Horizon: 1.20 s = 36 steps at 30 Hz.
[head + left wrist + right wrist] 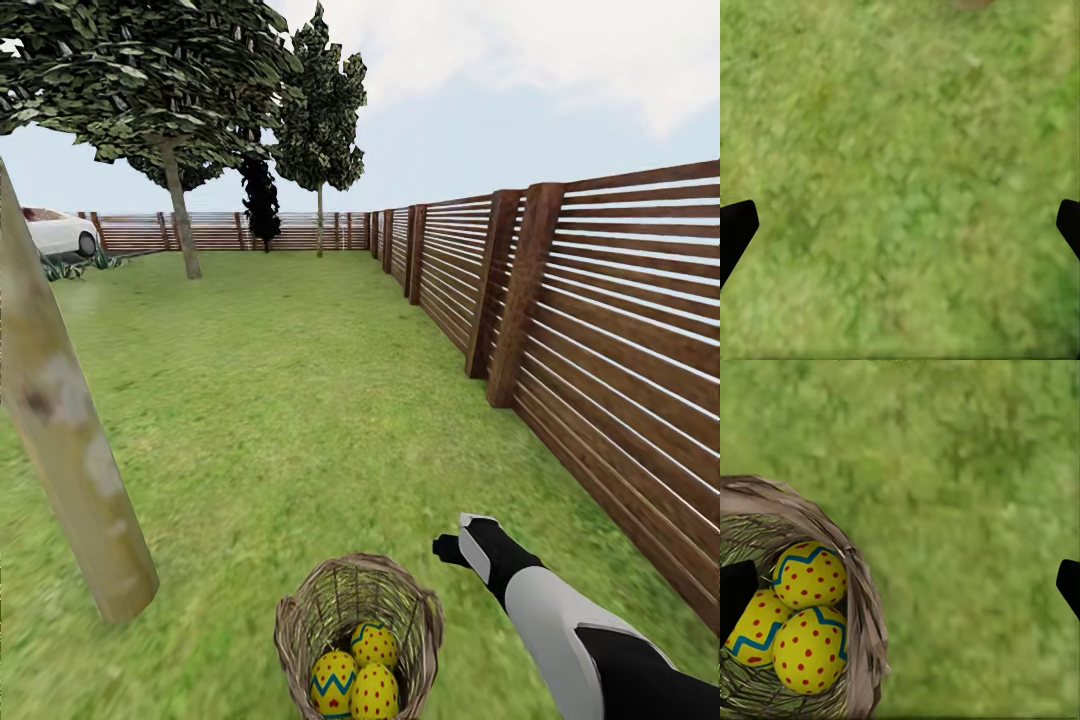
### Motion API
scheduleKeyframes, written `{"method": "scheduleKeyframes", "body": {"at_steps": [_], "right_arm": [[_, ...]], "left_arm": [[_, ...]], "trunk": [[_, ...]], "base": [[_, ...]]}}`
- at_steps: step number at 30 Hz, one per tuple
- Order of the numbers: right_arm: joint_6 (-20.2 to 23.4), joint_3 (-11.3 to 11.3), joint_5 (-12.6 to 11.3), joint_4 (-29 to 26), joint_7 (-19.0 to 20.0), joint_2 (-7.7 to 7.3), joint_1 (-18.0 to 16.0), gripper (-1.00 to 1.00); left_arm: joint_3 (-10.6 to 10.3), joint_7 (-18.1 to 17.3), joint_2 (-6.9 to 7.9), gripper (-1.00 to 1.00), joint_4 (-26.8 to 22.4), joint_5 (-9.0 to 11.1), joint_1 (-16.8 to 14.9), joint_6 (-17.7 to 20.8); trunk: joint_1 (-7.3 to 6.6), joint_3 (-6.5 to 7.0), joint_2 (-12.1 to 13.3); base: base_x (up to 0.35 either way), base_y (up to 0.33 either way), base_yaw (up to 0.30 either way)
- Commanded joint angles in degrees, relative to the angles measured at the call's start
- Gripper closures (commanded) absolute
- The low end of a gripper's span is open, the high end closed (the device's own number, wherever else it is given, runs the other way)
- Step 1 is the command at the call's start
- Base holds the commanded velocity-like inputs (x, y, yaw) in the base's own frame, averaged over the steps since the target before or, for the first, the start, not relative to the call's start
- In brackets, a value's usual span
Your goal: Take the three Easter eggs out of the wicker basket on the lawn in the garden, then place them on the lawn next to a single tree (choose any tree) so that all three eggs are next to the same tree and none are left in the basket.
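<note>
Fenced home garden, outdoors. Wide mottled green grass lawn (270, 400) underfoot; dark brown horizontal-slat wooden fence (600, 330) along right side and far end; slim pale-trunked leafy trees (175, 120); white car (60, 232) parked beyond far left edge; cloudy sky overhead.

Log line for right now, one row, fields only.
eggs: three Easter eggs in wicker basket | right gripper: open, beside basket | left gripper: open over lawn | tree: near-left

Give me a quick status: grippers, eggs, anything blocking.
Right gripper open, empty, beside the wicker basket. Left gripper open over bare lawn. All three Easter eggs in the basket. Nearest tree trunk close by, path clear.
</note>
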Motion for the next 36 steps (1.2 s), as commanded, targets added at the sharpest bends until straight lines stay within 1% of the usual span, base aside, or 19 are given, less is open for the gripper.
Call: {"method": "scheduleKeyframes", "body": {"at_steps": [1, 12, 22, 26, 36], "right_arm": [[0.2, -0.3, -0.2, -0.1, -0.3, 0.07, 0.0, -1.0], [0.6, 0.5, 0.1, 0.0, -0.2, 0.29, 0.0, -1.0], [0.6, 0.0, -0.1, -0.1, -0.4, -0.13, 0.0, -1.0], [0.3, 0.3, -0.1, -0.2, -0.4, 0.08, 0.0, -1.0], [0.2, 0.0, -0.3, -0.3, -0.7, 0.33, 0.0, -1.0]], "left_arm": [[0.1, -0.5, 0.01, -1.0, -0.1, -0.5, 0.0, 0.1], [0.1, -0.5, 0.01, -1.0, -0.1, -0.5, 0.0, 0.0], [0.1, -0.5, 0.01, -1.0, -0.3, -0.5, 0.0, 0.0], [0.1, -0.5, 0.01, -1.0, -0.2, -0.5, 0.0, 0.1], [0.1, -0.5, 0.01, -1.0, -0.1, -0.5, 0.0, 0.1]], "trunk": [[-0.24, 0.14, 0.4], [-2.65, 2.11, 4.8], [-2.65, 2.11, 4.8], [-2.65, 2.11, 4.8], [-4.85, 3.91, 8.8]], "base": [[-0.05, 0.0, 0.0], [-0.012, 0.0, 0.0], [0.0, 0.0, 0.0], [0.0, 0.0, 0.0], [0.0, 0.0, 0.0]]}}
